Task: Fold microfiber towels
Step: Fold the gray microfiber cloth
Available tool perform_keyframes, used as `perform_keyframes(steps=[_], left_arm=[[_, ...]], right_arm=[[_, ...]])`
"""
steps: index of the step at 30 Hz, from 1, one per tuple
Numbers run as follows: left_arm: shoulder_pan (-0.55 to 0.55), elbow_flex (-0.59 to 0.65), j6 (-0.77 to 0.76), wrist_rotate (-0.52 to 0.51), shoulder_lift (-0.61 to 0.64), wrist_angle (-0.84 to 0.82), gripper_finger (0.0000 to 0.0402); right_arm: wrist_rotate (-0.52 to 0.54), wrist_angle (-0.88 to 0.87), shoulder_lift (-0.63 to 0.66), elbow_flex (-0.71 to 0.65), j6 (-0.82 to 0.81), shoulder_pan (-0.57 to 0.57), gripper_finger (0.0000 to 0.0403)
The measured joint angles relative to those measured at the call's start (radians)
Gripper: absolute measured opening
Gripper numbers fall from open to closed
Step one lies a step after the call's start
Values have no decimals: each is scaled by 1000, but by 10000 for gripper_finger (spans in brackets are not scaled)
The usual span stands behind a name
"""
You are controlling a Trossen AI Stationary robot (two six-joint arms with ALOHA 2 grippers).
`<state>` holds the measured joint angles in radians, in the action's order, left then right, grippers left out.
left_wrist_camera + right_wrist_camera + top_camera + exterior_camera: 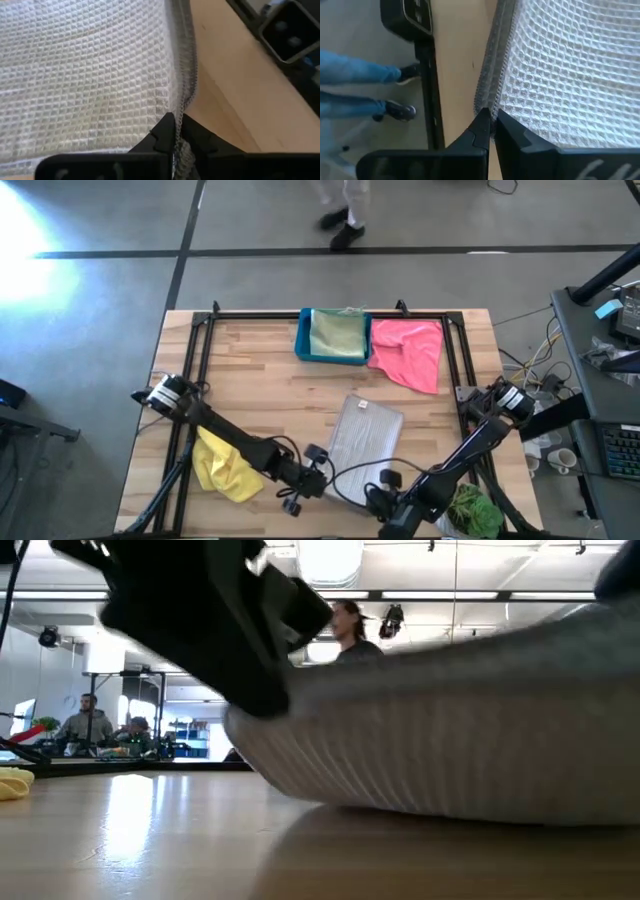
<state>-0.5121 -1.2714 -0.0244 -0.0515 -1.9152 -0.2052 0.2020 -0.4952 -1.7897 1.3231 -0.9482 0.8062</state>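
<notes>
Light grey waffle-weave microfiber towel (362, 442) on the wooden desk (260, 370) near its front edge — left gripper (174, 131) and right gripper (491, 122) fingers each clenched on a hem corner, the towel's front edge hidden beneath both arms.

Towel layout on the table (260, 370): bin (303, 340) sits at the far edge, centre, with one towel (338, 333) inside it. Second towel (410, 352) lies just right of the bin, touching it. Third towel (362, 445) is spread mid-table toward the near edge, between my two grippers: left gripper (318, 467) pinches its near-left corner, right gripper (385, 488) its near-right corner. Fourth towel (226, 467) lies under my left arm, near-left. A green plant sits at the near-right corner.
</notes>
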Motion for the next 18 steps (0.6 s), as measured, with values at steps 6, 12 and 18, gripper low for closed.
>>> perform_keyframes(steps=[6, 12, 18], left_arm=[[-16, -1, -99, 78, 82, -31, 8], [-39, -13, -154, 45, 150, -26, 8], [-17, -20, -153, -102, 154, -31, 8]], right_arm=[[-1, 0, 0, 78, -37, 14, 9], [10, -95, 2, 166, -58, 33, 9], [81, -324, 2, 181, -141, 22, 9]])
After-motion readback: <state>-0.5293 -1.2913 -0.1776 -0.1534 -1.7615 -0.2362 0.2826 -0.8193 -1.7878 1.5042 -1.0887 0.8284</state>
